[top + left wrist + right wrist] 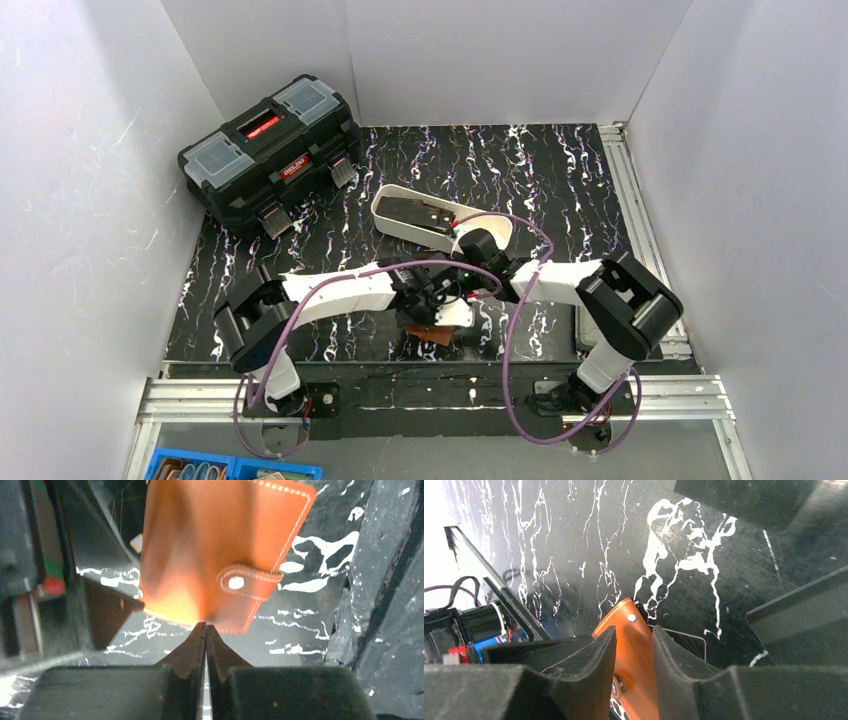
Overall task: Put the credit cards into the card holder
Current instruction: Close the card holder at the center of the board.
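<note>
Shut left end effector (pixel 205 629) touched the snapped card holder (pixel 220 555) at six o'clock; right end effector (pixel 634 634) straddled it, grip unclear. A black credit card seemingly lay at the card holder's edge, none loaded.

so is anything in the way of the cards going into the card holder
Yes. The card holder looks folded shut, with its snap tab fastened over the edge, so no slot is exposed. A black card appears to sit at the card holder's edge.
</note>
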Controlling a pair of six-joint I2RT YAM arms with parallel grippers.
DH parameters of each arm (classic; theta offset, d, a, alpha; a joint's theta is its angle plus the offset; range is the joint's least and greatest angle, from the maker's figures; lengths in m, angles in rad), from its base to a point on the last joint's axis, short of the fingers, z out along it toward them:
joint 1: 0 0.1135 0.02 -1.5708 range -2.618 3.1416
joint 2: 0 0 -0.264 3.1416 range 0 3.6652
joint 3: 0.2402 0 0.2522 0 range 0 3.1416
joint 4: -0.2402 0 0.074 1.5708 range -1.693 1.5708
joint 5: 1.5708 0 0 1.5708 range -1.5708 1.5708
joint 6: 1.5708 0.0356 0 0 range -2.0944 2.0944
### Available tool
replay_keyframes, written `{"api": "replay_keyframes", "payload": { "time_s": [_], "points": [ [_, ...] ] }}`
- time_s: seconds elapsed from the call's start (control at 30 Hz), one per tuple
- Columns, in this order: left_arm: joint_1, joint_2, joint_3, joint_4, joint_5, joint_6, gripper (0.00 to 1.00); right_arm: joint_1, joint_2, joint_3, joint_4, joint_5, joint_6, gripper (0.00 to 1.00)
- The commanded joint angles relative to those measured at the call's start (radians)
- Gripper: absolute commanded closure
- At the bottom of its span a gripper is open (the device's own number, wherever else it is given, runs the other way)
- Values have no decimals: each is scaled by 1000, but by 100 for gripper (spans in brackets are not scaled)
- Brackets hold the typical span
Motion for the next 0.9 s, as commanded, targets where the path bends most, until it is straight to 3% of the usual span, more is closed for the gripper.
{"api": "replay_keyframes", "payload": {
  "time_s": [0.0,0.23,0.37,0.6,0.73,0.87],
  "points": [
    [82,-134,124,-176,68,-95,100,-26,-115,29,-131,62,-75,58],
    [233,-208,327,-423,262,-158,97,-16,-221,37,-235,112,-132,55],
    [432,-173,432,-638,410,-206,89,68,-239,104,-392,211,-199,68],
    [746,-33,512,-928,483,-161,73,262,-178,241,-587,423,-245,77],
    [919,-32,415,-920,519,-115,65,339,-115,320,-670,524,-258,75],
    [971,-75,323,-854,500,-102,60,366,-39,398,-749,585,-262,76]
  ]
}}
